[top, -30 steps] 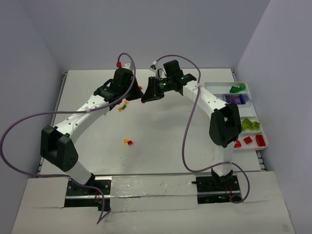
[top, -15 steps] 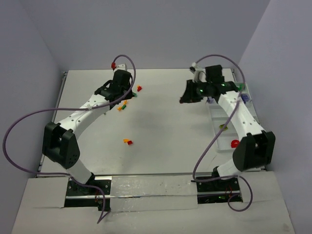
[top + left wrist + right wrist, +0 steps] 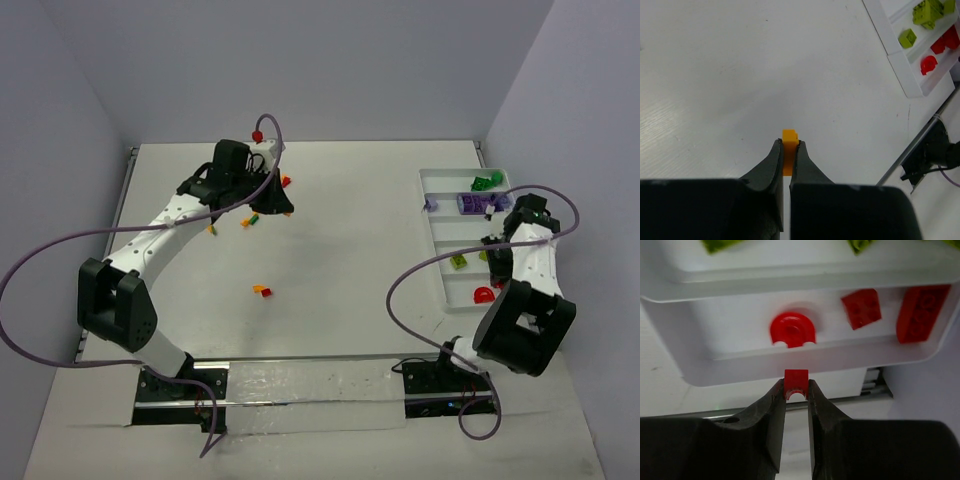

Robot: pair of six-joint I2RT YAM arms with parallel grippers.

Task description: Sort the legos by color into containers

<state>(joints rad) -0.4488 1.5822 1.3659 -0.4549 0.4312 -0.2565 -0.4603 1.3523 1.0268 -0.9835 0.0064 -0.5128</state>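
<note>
My left gripper (image 3: 788, 143) is shut on a small orange lego (image 3: 789, 136) and hangs above bare table; from above it (image 3: 272, 202) sits at the back left beside a few loose legos (image 3: 250, 220). My right gripper (image 3: 796, 385) is shut on a red arched lego (image 3: 796, 380) over the near end of the white tray (image 3: 765, 371). That end compartment holds a round red piece (image 3: 792, 330) and two red bricks (image 3: 861, 308). Seen from above, the containers (image 3: 437, 225) hold green (image 3: 487, 181), purple (image 3: 480, 203), lime (image 3: 458, 261) and red (image 3: 482, 295) legos, partly hidden by the right arm (image 3: 530, 250).
An orange and red pair (image 3: 262, 290) lies mid-table, a red piece (image 3: 286, 181) and a yellow one (image 3: 211, 229) near the left arm. A clear plastic strip (image 3: 310, 385) runs along the near edge. Purple cables loop around both arms. Walls close in at the back and sides.
The right arm has swung from the table's middle to the right, over the tray's near end, carrying the red lego. The left arm has shifted a little at the back left.
</note>
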